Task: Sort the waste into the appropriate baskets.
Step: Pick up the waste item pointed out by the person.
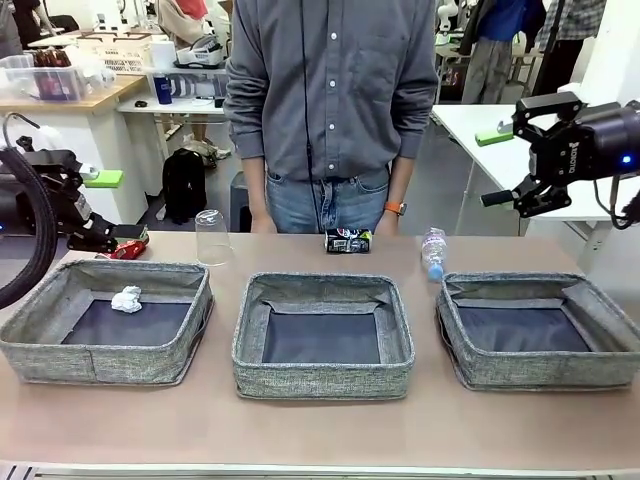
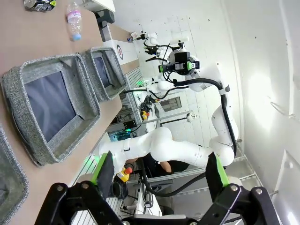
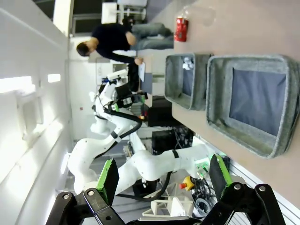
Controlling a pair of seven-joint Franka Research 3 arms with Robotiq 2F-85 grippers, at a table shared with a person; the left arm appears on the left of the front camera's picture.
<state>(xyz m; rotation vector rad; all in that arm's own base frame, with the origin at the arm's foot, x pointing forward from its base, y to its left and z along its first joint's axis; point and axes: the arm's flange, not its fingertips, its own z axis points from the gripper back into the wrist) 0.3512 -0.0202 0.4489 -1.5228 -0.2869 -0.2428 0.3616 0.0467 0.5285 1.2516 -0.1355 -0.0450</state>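
Waste lines the table's 12 o'clock edge, probably so either arm can reach it: one red can [image 1: 130, 248] at 10 o'clock, one upturned clear plastic cup [image 1: 211, 237], one dark printed can [image 1: 348, 240] and one water bottle [image 1: 433, 253] at 1 o'clock. One crumpled paper ball [image 1: 126, 299] lies in the 9 o'clock basket [image 1: 40, 345] (of three). The left gripper [image 2: 159, 171] and right gripper [image 3: 164, 176] have their jaws spread wide and hold nothing.

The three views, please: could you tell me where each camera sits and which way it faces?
Front view: between the arms, facing across the table to the person; left gripper and right gripper at its edges.
Left wrist view: on the left wrist, rolled sideways, looking along the table toward the right arm; own fingers at the bottom.
Right wrist view: mirrored, toward the left arm.
Both wrist views share the middle basket.
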